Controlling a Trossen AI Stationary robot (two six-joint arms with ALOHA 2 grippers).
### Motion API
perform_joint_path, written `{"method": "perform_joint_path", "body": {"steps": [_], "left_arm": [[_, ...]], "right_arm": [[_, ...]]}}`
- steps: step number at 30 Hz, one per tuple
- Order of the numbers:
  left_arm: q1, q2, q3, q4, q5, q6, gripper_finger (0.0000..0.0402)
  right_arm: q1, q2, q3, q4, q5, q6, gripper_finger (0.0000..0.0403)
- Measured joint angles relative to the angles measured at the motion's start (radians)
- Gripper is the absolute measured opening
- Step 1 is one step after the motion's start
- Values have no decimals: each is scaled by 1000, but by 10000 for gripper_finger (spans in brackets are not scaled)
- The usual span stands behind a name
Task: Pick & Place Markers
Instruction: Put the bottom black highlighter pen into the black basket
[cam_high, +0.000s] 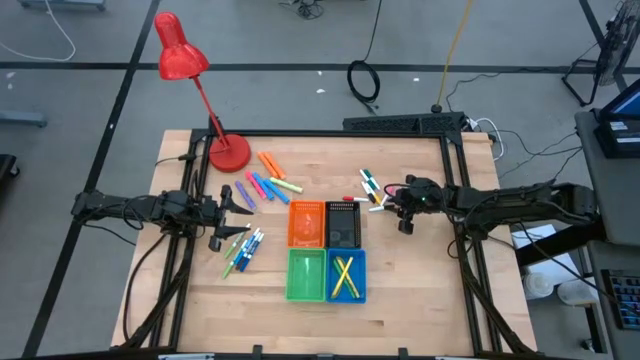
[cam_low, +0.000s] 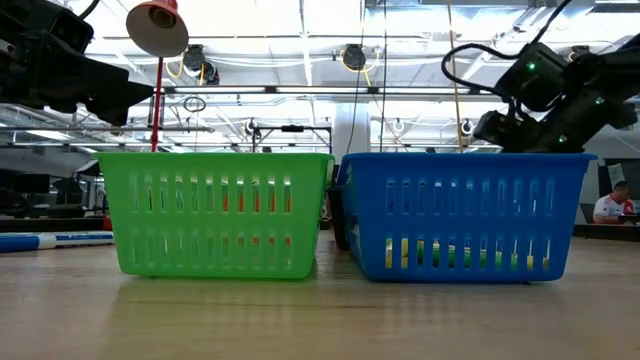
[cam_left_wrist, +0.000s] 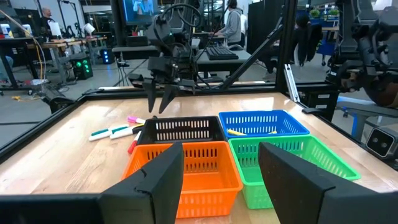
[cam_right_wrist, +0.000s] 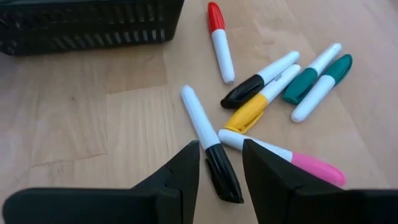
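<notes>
Several markers lie in a loose group (cam_right_wrist: 273, 81) on the table's right side, beside the black bin (cam_right_wrist: 87, 25). My right gripper (cam_right_wrist: 221, 165) is low over this group, slanting down and open. Its fingers stand on either side of the black cap (cam_right_wrist: 224, 180) of a white marker (cam_right_wrist: 199, 121), with a gap showing on each side. In the high view this gripper (cam_high: 392, 203) is just right of the bins. More markers lie at the far left (cam_high: 265, 182) and the near left (cam_high: 240, 250). Two yellow ones (cam_high: 345, 275) lie in the blue bin. My left gripper (cam_left_wrist: 221, 180) waits open at the table's left, holding nothing.
Four square bins stand together mid-table: orange (cam_high: 306, 222), black (cam_high: 343, 222), green (cam_high: 306, 276) and blue (cam_high: 362, 262). A red desk lamp (cam_high: 228, 150) stands at the far left corner. A pink-capped marker (cam_right_wrist: 311, 167) runs under my right gripper's finger. Bare wood lies toward the near edge.
</notes>
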Motion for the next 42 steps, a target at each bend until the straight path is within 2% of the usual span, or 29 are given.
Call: {"method": "perform_joint_path", "body": {"steps": [8,14,21,25,34,42], "left_arm": [[0,0,0,0,0,0,212],[0,0,0,0,0,0,212],[0,0,0,0,0,0,212],[0,0,0,0,0,0,212],[0,0,0,0,0,0,212],[0,0,0,0,0,0,212]], "right_arm": [[0,88,0,19,0,-4,109],[0,181,0,104,1,-22,109],[0,211,1,130,1,-30,108],[0,211,1,127,1,-40,93],[0,211,2,123,3,-66,32],[0,206,8,111,2,-73,31]]}}
